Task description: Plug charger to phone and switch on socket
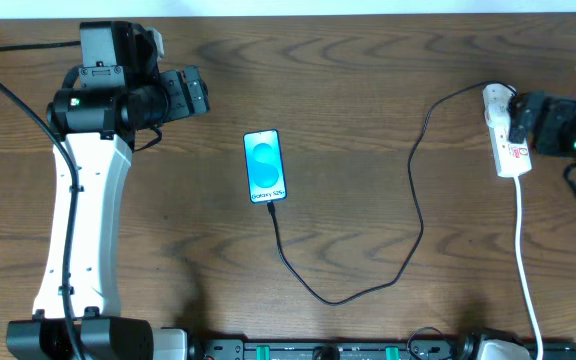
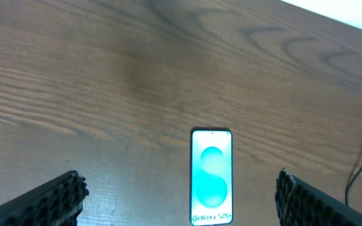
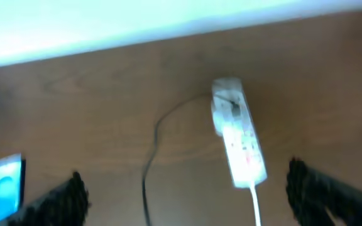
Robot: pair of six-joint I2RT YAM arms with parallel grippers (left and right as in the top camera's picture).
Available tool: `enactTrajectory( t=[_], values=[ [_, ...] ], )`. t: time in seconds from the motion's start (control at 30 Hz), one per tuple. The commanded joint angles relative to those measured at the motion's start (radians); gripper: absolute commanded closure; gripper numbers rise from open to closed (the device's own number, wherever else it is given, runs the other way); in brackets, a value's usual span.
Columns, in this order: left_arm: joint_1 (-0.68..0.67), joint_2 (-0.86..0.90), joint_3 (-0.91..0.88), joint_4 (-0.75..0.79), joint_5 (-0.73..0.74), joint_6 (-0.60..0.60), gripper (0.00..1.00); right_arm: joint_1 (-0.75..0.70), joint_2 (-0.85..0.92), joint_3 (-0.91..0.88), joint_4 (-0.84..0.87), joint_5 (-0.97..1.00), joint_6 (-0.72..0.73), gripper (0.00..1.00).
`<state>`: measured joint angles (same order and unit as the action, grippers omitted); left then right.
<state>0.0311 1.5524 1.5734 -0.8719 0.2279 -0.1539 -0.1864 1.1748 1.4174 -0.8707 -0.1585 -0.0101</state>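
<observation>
The phone (image 1: 265,166) lies face up mid-table, its blue screen lit. The charger (image 1: 418,200), a thin black cable, loops from the phone's bottom edge down and round to the far end of the socket (image 1: 509,148), a white strip at the right. Whether the plug tip is seated in the phone I cannot tell. My left gripper (image 1: 196,92) hangs open up and to the left of the phone (image 2: 211,176), which shows just ahead of the empty left gripper (image 2: 181,183). My right gripper (image 1: 524,118) is open beside the socket (image 3: 241,141), which shows ahead of the right gripper (image 3: 185,176).
A thicker white cord (image 1: 526,260) runs from the socket's near end to the table's front edge. A black rail (image 1: 348,350) lines the front edge. The left arm's white link (image 1: 78,230) stretches along the table's left side. The table's back edge shows pale (image 3: 168,25).
</observation>
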Motion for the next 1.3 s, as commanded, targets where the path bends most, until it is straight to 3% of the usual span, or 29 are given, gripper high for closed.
enactTrajectory(
  t=[0.0,0.27,0.6,0.77,0.97,1.13,1.27],
  values=[
    [0.004,-0.01,0.003,-0.003,-0.012,-0.001,0.02,0.046,-0.126,-0.19,0.162,0.006,-0.087,0.01],
    [0.004,-0.01,0.003,-0.003,-0.012,-0.001,0.02,0.106,-0.47,-0.751,0.695,-0.005,-0.152,0.01],
    [0.004,-0.01,0.002,-0.006,-0.012,-0.001,0.02,0.113,-0.828,-1.252,1.101,-0.016,-0.152,0.01],
    [0.004,-0.01,0.002,-0.006,-0.012,-0.001,0.02,0.154,-0.944,-1.355,1.117,-0.005,-0.188,0.01],
    [0.004,-0.01,0.002,-0.006,-0.012,-0.001,0.02,0.231,-1.062,-1.412,1.013,-0.005,-0.291,0.01],
    [0.004,-0.01,0.002,-0.006,-0.012,-0.001,0.02,0.246,-1.16,-1.412,0.824,-0.026,-0.29,0.01],
    [0.004,-0.01,0.002,-0.006,-0.012,-0.001,0.02,0.246,-1.166,-1.412,0.81,-0.031,-0.221,0.01]
  ],
)
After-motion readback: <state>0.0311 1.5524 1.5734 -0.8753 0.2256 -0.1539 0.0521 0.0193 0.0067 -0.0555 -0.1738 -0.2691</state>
